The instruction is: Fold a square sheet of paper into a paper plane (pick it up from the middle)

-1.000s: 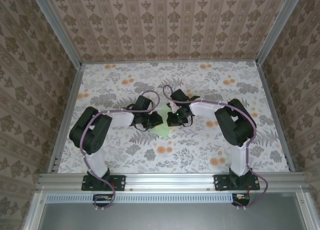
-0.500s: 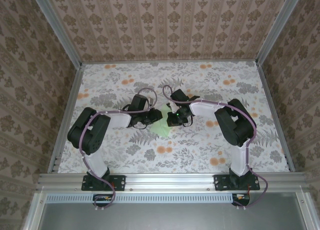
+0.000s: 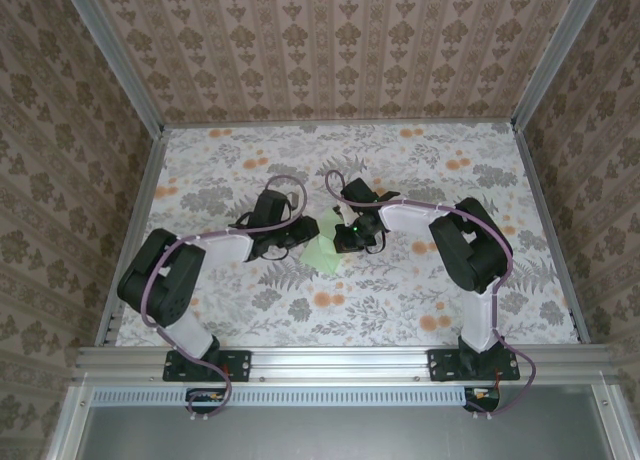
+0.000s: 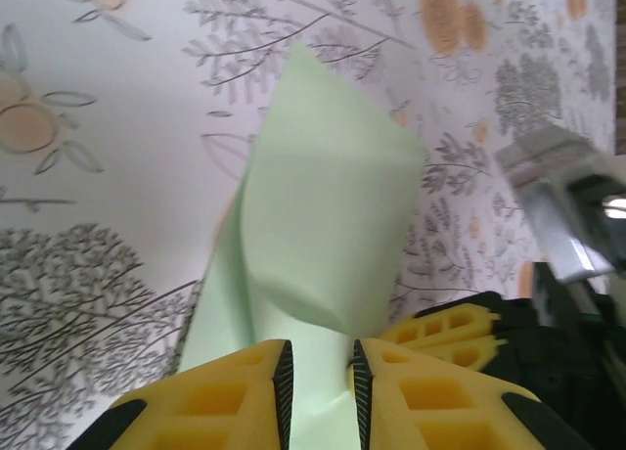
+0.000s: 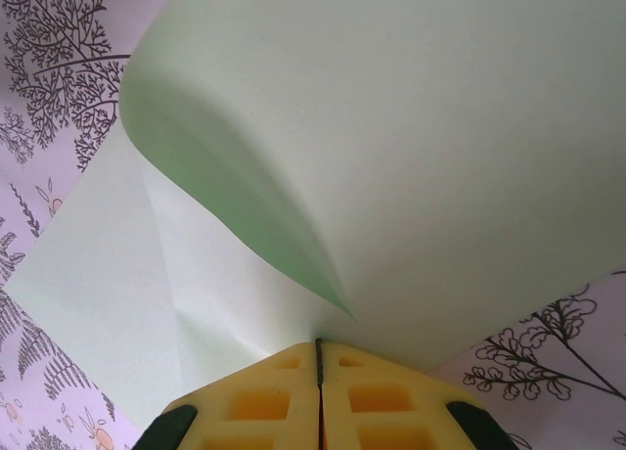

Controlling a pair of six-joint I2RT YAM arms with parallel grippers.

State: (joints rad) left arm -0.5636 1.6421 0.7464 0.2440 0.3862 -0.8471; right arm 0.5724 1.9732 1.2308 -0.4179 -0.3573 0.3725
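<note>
1. The sheet of paper [image 3: 322, 252] lies at the middle of the table, a small pale green patch between the two grippers, seen from above.
2. From the right wrist the sheet of paper [image 5: 391, 127] is far plainer. One layer lies flat on the cloth with a faint crease across it. A second flap lifts off it and curls over in a smooth bend (not pressed flat).
3. The right gripper [image 5: 318, 357] has its yellow fingers fully together, pinching the sheet's near edge where the curled flap meets the flat layer.
4. From the left wrist the sheet of paper [image 4: 323, 196] stands up as a curved tongue, its pointed corner away from the camera.
5. The left gripper [image 4: 318, 372] stands a narrow way apart, with green paper running through the gap. The pads are not pressed onto it.
6. That same view catches the yellow fingers [image 4: 445, 328] of the right gripper just beside, at the sheet's right edge.
7. From above, the left gripper [image 3: 303, 238] and right gripper [image 3: 350, 242] face each other across the paper, and both arms hide much of it.
8. Around them lie the floral tablecloth [image 3: 400, 300], the patterned walls [image 3: 340, 50] and an aluminium rail [image 3: 340, 360] at the near edge.
</note>
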